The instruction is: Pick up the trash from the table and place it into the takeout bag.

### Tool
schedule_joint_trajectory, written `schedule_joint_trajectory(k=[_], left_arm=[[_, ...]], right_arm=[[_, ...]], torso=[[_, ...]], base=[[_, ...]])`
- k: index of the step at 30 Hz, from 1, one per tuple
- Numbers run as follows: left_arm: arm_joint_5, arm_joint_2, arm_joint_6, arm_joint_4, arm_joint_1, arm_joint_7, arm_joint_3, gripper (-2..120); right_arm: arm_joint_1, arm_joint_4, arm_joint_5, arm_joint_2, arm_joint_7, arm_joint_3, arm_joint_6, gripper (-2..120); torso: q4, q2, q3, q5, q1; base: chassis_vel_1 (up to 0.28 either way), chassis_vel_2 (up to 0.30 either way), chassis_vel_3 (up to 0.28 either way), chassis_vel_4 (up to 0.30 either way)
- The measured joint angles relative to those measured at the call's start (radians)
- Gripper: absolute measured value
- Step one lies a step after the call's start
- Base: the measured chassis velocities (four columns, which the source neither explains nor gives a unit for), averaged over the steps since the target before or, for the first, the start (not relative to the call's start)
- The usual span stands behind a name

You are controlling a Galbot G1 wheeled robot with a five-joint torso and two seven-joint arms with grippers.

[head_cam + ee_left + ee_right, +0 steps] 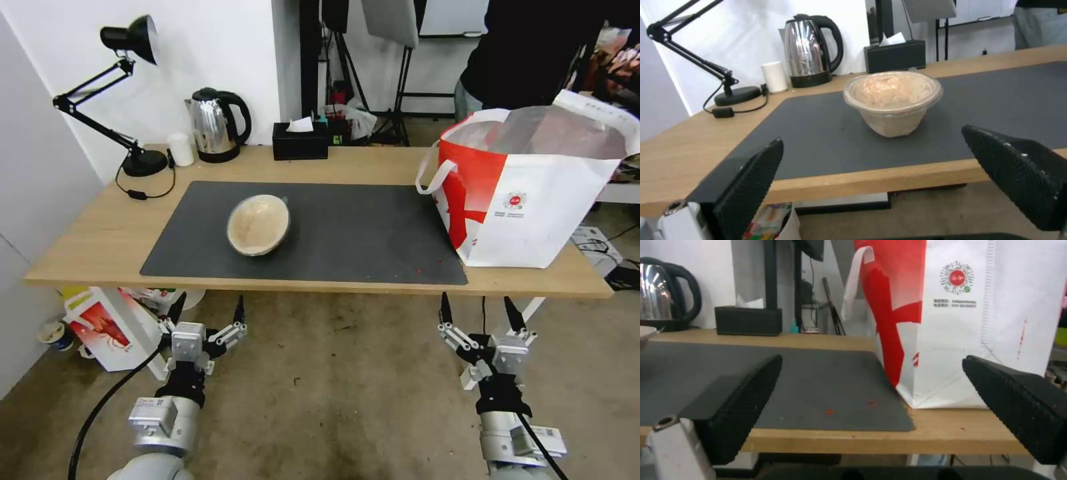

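Note:
A beige bowl (259, 224) of trash, with a clear lid, sits on the dark grey mat (347, 233) left of centre on the table (100, 240); the left wrist view shows the same bowl (893, 101) upright. The red-and-white takeout bag (527, 187) stands open at the table's right end, and its side (969, 323) fills much of the right wrist view. My left gripper (208, 312) hangs open below the table's front edge, short of the bowl. My right gripper (479, 312) hangs open below the front edge near the bag.
At the back of the table stand a black desk lamp (137, 157), a white cylinder (180, 149), a steel kettle (215, 127) and a black tissue box (300, 140). A smaller bag with a crayfish picture (110, 327) stands on the floor under the table's left end.

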Motion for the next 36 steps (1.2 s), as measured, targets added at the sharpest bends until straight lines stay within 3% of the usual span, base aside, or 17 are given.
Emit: schedule_joint_trajectory(k=[13, 36], left_arm=[[0.000, 0.000, 0.000, 0.000, 0.000, 0.000, 0.000, 100], [0.000, 0.000, 0.000, 0.000, 0.000, 0.000, 0.000, 100]], right_arm=[[0.013, -0.025, -0.044, 0.002, -0.034, -0.003, 0.026, 100], [0.019, -0.067, 0.001, -0.011, -0.059, -0.022, 0.028, 100]], torso=[[0.0000, 0.000, 0.000, 0.0000, 0.000], [0.0000, 0.000, 0.000, 0.0001, 0.000]], base=[[0.000, 0.000, 0.000, 0.000], [0.000, 0.000, 0.000, 0.000]])
